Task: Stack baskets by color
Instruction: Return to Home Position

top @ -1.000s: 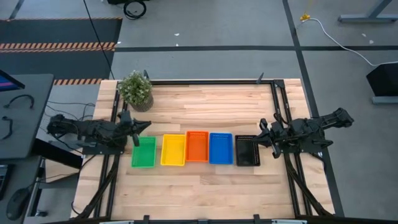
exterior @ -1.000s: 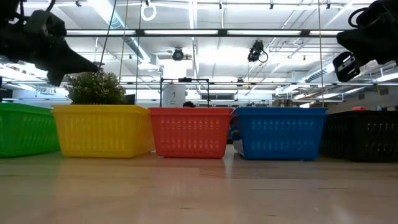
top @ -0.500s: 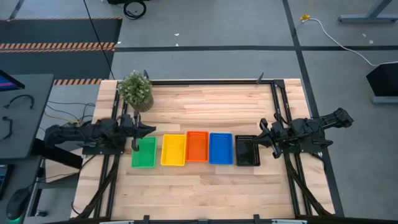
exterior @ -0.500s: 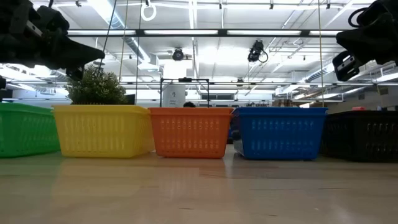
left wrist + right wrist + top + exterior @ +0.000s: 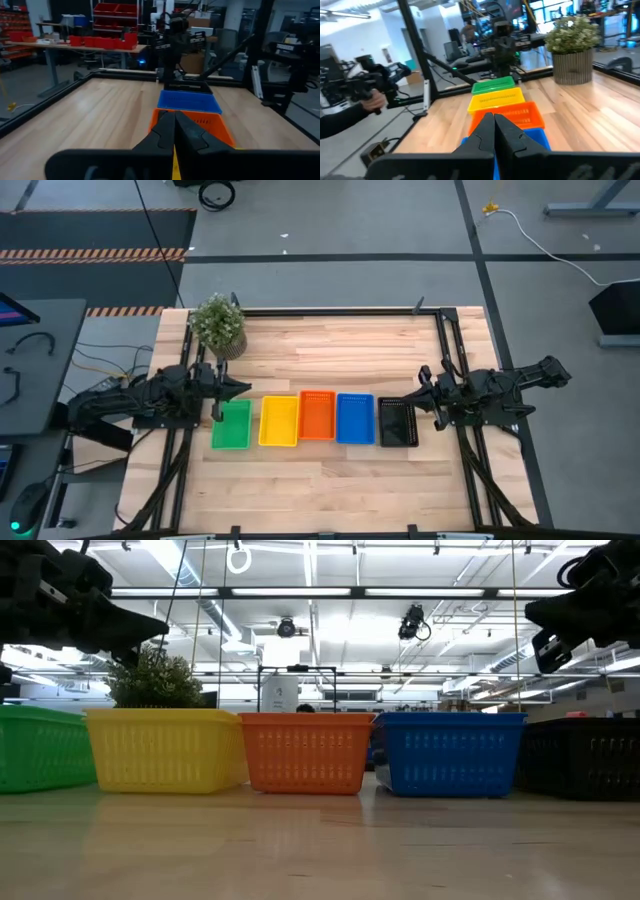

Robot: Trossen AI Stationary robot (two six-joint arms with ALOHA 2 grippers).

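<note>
Five baskets stand in a row on the wooden table, bottoms down: green (image 5: 231,424), yellow (image 5: 279,421), orange (image 5: 317,415), blue (image 5: 355,418) and black (image 5: 397,423). In the low view they show as green (image 5: 40,748), yellow (image 5: 165,750), orange (image 5: 305,752), blue (image 5: 450,753) and black (image 5: 585,755). My left gripper (image 5: 244,387) hovers shut and level above the green basket's far left corner, pointing along the row (image 5: 174,115). My right gripper (image 5: 421,388) hovers shut and level beyond the black basket's far right corner (image 5: 493,116). Both are empty.
A potted plant (image 5: 218,325) stands at the table's far left corner. Dark frame rails (image 5: 445,350) run along the table's left, right and far sides. Bare wood lies near and far of the row. A person's hand (image 5: 372,100) holds a device beyond the table.
My left arm has swung about its base. Its gripper, which slanted downward, has tipped up to level, rolled, and stayed shut above the green basket's far left corner. The baskets have kept their places.
</note>
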